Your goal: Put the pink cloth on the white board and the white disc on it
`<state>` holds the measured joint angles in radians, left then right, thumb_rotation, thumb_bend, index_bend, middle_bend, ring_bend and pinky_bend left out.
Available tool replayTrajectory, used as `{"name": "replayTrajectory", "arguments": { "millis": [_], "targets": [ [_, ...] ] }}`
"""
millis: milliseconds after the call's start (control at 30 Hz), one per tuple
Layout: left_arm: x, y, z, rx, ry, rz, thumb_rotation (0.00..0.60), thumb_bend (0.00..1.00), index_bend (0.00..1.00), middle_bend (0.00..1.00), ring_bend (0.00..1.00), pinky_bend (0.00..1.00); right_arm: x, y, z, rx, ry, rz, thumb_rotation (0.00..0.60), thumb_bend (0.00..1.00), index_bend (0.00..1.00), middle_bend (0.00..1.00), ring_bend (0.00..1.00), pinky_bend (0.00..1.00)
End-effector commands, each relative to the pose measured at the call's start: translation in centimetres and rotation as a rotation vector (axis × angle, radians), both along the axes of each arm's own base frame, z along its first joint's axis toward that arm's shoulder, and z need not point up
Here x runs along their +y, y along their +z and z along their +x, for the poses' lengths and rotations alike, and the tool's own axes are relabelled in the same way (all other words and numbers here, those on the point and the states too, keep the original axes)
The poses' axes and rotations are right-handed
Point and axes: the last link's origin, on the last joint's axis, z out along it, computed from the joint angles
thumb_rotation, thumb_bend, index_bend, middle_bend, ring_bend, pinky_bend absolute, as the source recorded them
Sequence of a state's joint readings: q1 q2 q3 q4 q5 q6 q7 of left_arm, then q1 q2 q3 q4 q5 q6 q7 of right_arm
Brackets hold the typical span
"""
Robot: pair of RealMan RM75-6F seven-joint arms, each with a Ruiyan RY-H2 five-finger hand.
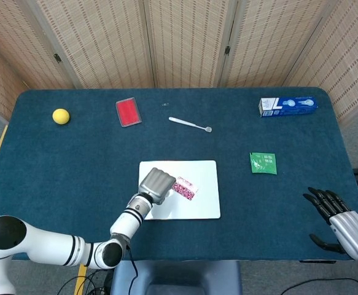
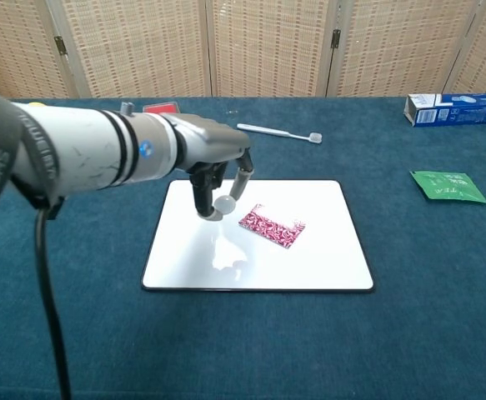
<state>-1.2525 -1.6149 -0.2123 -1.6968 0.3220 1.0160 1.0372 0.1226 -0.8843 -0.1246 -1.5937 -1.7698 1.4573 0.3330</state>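
Note:
The pink patterned cloth (image 1: 185, 188) (image 2: 273, 227) lies folded on the white board (image 1: 200, 206) (image 2: 309, 267) at the table's middle. My left hand (image 1: 157, 183) (image 2: 217, 171) hovers over the board just left of the cloth, pinching the small white disc (image 2: 224, 204) between its two jaws. In the head view the hand hides the disc. My right hand (image 1: 341, 218) sits at the table's front right corner with fingers spread and nothing in it.
A yellow ball (image 1: 61, 116) lies at the back left, with a red pad (image 1: 128, 112) and a toothbrush (image 1: 190, 124) further right. A blue box (image 1: 287, 106) is at the back right. A green packet (image 1: 263, 163) lies right of the board.

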Motion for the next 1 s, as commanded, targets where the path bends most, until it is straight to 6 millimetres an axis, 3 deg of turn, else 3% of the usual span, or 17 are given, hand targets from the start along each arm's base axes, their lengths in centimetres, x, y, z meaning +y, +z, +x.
{"name": "replayTrajectory", "arguments": {
  "millis": [33,500,1000],
  "targets": [
    [0.4,-1.1,1.7,0.005,-0.011,-0.006,0.6,0.35,0.59,1.0,1.0,0.9,-0.2,0.5,-0.2,-0.011,-0.005,0.002,0.6,0.19,0.0,0.0,0.0,0.0],
    [1.2,-4.3,4.8,0.034,-0.03,-0.016,0.6,0.35,0.59,1.0,1.0,0.9,-0.1,1.4,-0.6,-0.049,-0.006,-0.004,0.6,0.19,0.0,0.0,0.0,0.0],
    [1.9,-7.6,6.3,0.058,-0.042,-0.038,0.6,0.35,0.59,1.0,1.0,0.9,-0.4,2.1,-1.1,-0.079,-0.017,-0.007,0.6,0.19,0.0,0.0,0.0,0.0]
  ]
}}
